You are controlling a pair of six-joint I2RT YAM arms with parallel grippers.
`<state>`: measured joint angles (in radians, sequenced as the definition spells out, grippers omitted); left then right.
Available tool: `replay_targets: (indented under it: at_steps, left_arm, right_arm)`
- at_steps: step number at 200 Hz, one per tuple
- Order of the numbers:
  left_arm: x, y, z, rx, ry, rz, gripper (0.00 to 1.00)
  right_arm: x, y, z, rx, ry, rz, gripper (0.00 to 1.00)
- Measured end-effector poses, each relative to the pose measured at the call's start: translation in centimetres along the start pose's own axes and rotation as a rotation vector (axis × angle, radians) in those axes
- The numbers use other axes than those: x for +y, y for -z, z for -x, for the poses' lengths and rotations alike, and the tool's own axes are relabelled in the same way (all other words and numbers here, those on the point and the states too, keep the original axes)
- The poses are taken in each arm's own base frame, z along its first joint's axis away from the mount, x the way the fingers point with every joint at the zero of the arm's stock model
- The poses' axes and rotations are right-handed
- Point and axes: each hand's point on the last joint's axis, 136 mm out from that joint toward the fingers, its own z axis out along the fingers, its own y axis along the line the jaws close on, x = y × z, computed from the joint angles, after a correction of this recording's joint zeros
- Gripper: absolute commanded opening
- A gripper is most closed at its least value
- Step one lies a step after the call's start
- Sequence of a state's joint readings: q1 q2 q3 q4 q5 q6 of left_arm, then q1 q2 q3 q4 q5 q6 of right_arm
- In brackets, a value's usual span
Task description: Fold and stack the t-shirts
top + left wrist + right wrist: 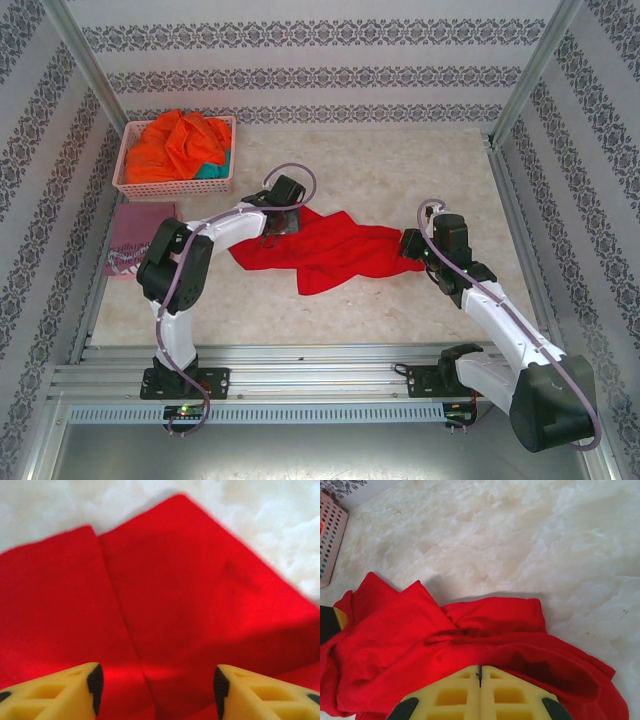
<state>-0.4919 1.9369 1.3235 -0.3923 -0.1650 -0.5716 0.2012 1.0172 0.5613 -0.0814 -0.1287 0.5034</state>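
Note:
A bright red t-shirt [330, 255] lies crumpled in the middle of the table. My left gripper [282, 222] hovers over its upper left part. In the left wrist view that gripper [156, 680] is open, with flat red cloth [190, 590] below and nothing between its yellow fingers. At the shirt's right end, my right gripper [408, 247] is shut. In the right wrist view its fingertips [480, 669] press together, empty, above the red t-shirt [420, 645]. A folded maroon t-shirt [135, 240] with white print lies flat at the left. Orange [175, 140] and teal [212, 168] t-shirts sit piled in the basket.
The pink lattice basket [172, 186] stands at the back left, and its corner [330, 540] shows in the right wrist view. Patterned walls and metal posts enclose the table. An aluminium rail [320, 375] carrying both arm bases runs along the near edge.

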Motion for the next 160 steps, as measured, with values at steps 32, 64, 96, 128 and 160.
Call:
replay_targets:
  at_steps: [32, 64, 96, 128, 160]
  left_arm:
    - [0.3, 0.0, -1.7, 0.060, 0.014, 0.020, 0.49]
    - [0.5, -0.4, -3.9, 0.117, 0.027, 0.024, 0.35]
    - [1.0, -0.3, -4.4, 0.131, 0.037, 0.046, 0.28]
    - [2.5, 1.9, -3.3, 0.058, 0.042, 0.095, 0.19]
    - [4.8, 4.4, -2.5, -0.022, 0.058, 0.155, 0.11]
  right_arm:
    - [0.0, 0.0, 0.0, -0.003, 0.000, 0.001, 0.00]
    - [0.0, -0.3, 0.2, -0.007, 0.001, 0.003, 0.00]
    - [-0.3, -1.0, -0.4, 0.017, -0.002, -0.009, 0.00]
    - [-0.5, -1.2, -0.5, 0.023, -0.003, -0.017, 0.00]
    - [-0.8, -1.4, -0.6, 0.026, -0.004, -0.032, 0.00]
